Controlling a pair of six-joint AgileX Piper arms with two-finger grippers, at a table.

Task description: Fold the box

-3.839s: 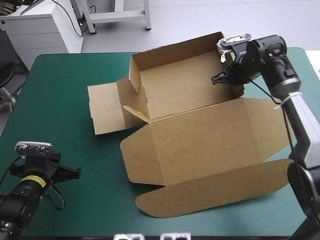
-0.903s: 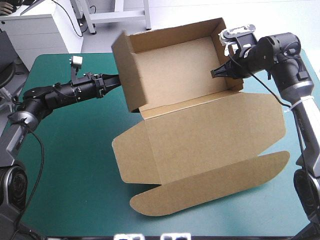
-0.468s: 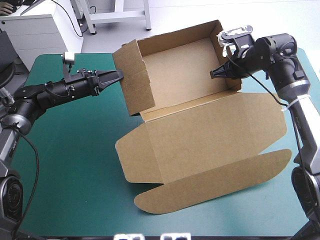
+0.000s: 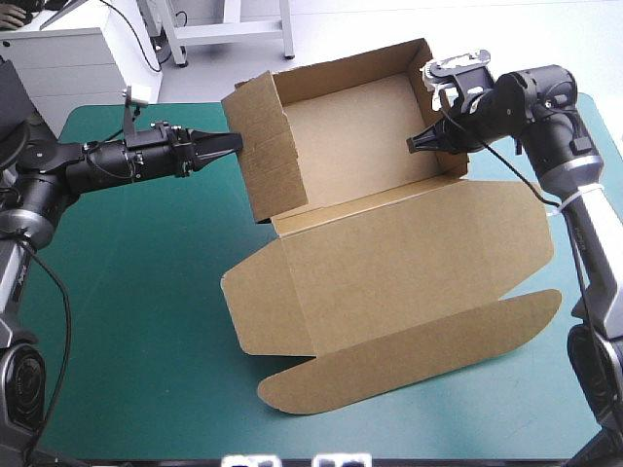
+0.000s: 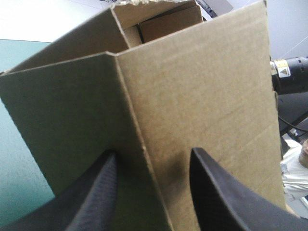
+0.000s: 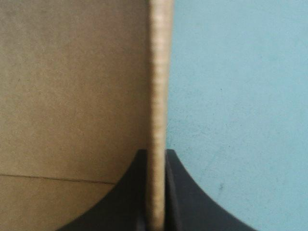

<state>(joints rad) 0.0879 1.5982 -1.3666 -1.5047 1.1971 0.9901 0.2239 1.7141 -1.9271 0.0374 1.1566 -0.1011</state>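
Box [image 4: 350,126] wall pinched by right pincer [image 4: 413,146], reaching in bent; left pincer [image 4: 234,145], stretched level, spread open against end wall.

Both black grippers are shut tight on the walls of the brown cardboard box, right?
Not both. The right gripper is shut on a wall of the brown cardboard box, but the left gripper is open: the left wrist view shows its black fingers standing apart at the box's end wall.

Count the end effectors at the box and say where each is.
2. The left end effector, open, is at the outside of the box's left wall; the right end effector is shut on its right wall.
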